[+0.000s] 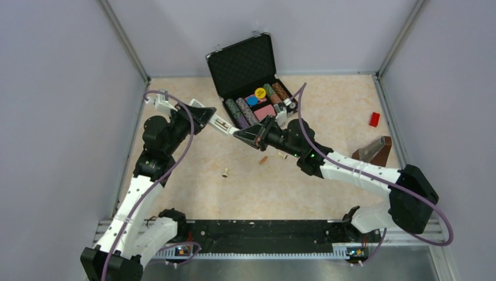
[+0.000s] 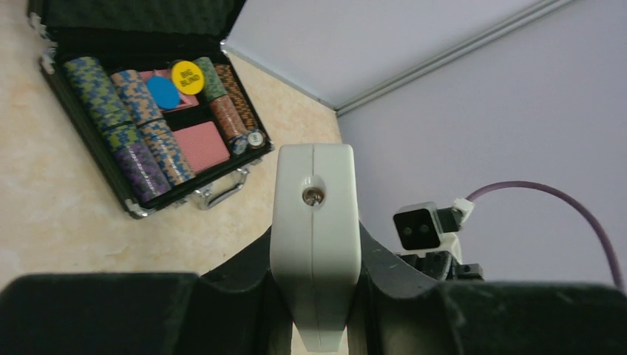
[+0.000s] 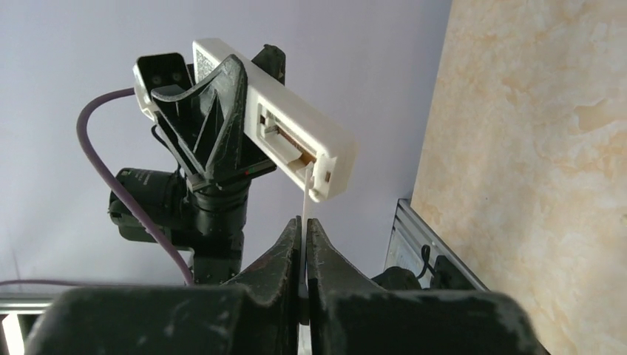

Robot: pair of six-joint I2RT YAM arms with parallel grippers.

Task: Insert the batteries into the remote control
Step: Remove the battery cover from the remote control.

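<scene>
Our left pincer (image 1: 209, 119) is clamped on the remote control (image 2: 314, 222) up in the air, our right pincer (image 3: 304, 229) is squeezed on the thin white strip (image 3: 306, 194) from its slot, so we should tug softly toward 4 o'clock, where the copper battery (image 1: 264, 159) lies.

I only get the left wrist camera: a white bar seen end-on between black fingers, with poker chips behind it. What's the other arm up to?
Observer: The right gripper is shut on a thin white strip that comes out of the battery slot of the remote control.
Operator: Are the batteries in?
Observer: One copper-orange battery lies loose on the table, near the right arm.
Operator: Where's that slot? I can't see it.
Observer: On the face turned toward the right gripper.
</scene>
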